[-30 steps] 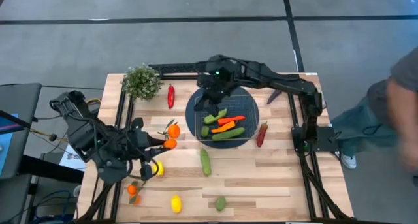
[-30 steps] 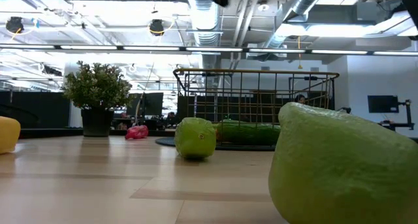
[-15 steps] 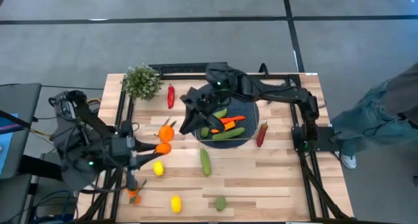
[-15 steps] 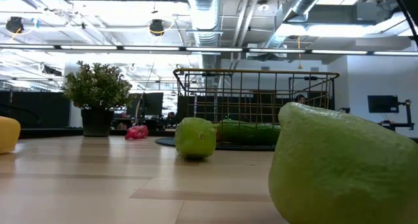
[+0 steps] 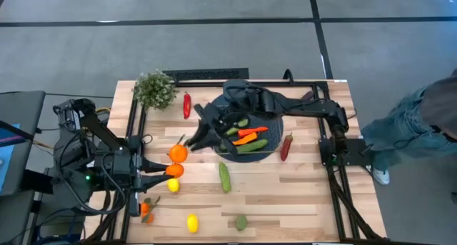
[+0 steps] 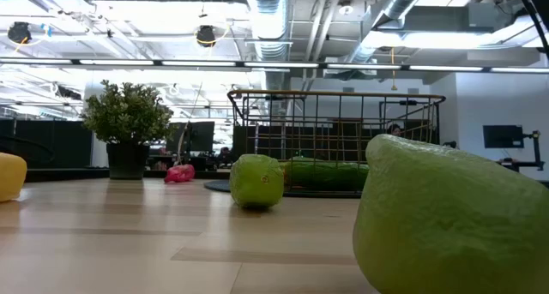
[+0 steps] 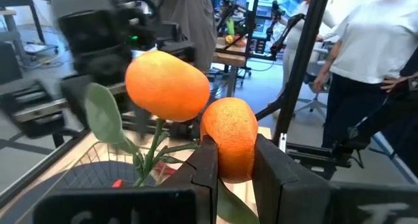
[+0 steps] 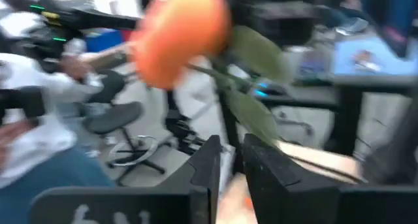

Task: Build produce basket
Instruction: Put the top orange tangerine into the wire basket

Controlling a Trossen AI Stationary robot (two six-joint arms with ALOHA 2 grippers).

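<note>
Change: the paired oranges [image 5: 176, 161] are now lifted and held by the left arm alone.
Left gripper [image 7: 236, 160]: clenched on one orange.
Right gripper [image 8: 226, 160]: narrowly parted near the leafy stem beside it; it holds nothing.

Two dark, cable-draped jointed arms

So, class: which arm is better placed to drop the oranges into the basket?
Likely right: the right gripper is by the oranges, basket beside it. The left gripper holds them, farther off.
</note>
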